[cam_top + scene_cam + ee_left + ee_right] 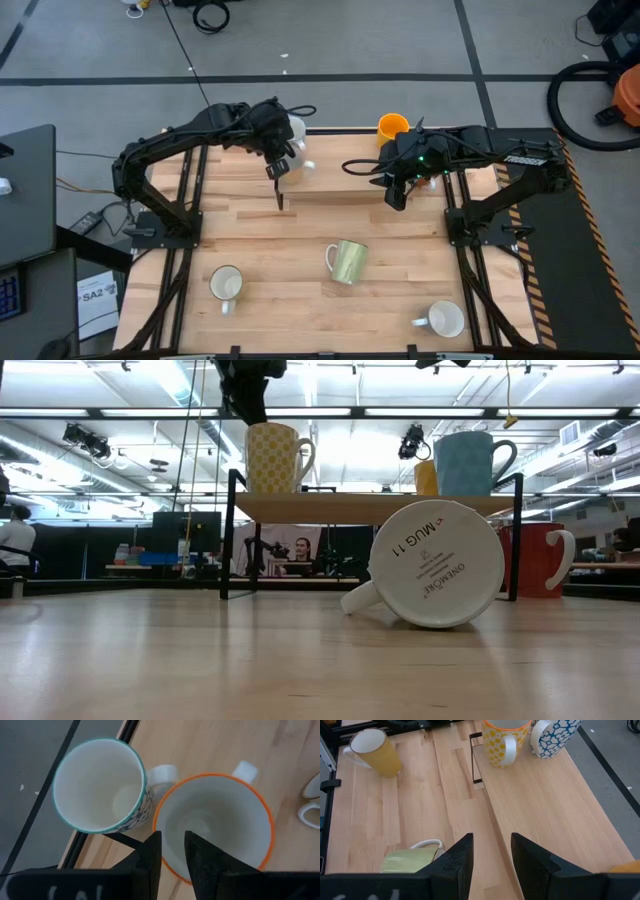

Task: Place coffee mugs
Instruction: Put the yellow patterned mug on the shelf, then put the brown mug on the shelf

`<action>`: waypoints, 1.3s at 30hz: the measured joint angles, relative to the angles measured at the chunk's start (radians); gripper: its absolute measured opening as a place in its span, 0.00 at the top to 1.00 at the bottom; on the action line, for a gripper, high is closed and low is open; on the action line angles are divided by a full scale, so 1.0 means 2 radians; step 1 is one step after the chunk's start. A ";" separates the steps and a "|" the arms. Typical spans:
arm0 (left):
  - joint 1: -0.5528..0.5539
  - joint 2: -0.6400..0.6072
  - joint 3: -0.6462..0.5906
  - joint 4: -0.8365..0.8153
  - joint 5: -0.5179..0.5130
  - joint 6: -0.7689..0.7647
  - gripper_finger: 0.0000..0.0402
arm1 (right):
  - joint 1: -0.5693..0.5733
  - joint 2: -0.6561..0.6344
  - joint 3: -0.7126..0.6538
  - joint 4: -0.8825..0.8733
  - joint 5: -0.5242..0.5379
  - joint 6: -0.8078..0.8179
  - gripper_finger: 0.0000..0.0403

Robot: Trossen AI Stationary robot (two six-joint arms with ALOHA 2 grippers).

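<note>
A yellow-patterned mug with an orange rim point(215, 820) stands on the left end of a wooden shelf point(380, 507), next to a teal-rimmed mug point(97, 785). My left gripper point(172, 852) is open, pointing down over the orange rim, one finger above the inside and one outside; no touch shows. A light blue mug point(470, 463) and an orange-yellow mug point(392, 126) stand at the shelf's right end. My right gripper point(395, 198) hovers open and empty over the shelf's right half. A pale yellow-green mug point(347, 261) lies on its side at mid-table.
A mug point(226, 285) with a white inside stands near the table's near left, and a white mug point(443, 320) near the near right. A red mug point(540, 560) stands beside the shelf's right end. Bare wood lies between the shelf and the near mugs.
</note>
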 joint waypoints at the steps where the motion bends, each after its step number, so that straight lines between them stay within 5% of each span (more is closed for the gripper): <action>1: 0.000 -0.003 0.000 -0.002 0.000 0.000 0.77 | 0.000 0.000 0.000 0.000 0.000 0.000 0.66; 19: -0.008 -0.065 0.000 -0.042 0.003 -0.004 0.77 | -0.031 -0.020 0.000 -0.026 0.021 0.010 0.66; 27: -0.024 -0.104 0.000 -0.046 0.006 -0.014 0.77 | -0.097 -0.068 0.000 -0.048 0.088 0.010 0.66; 39: -0.038 -0.109 0.000 -0.046 0.006 -0.027 0.77 | -0.238 -0.101 0.000 -0.212 0.157 0.057 0.66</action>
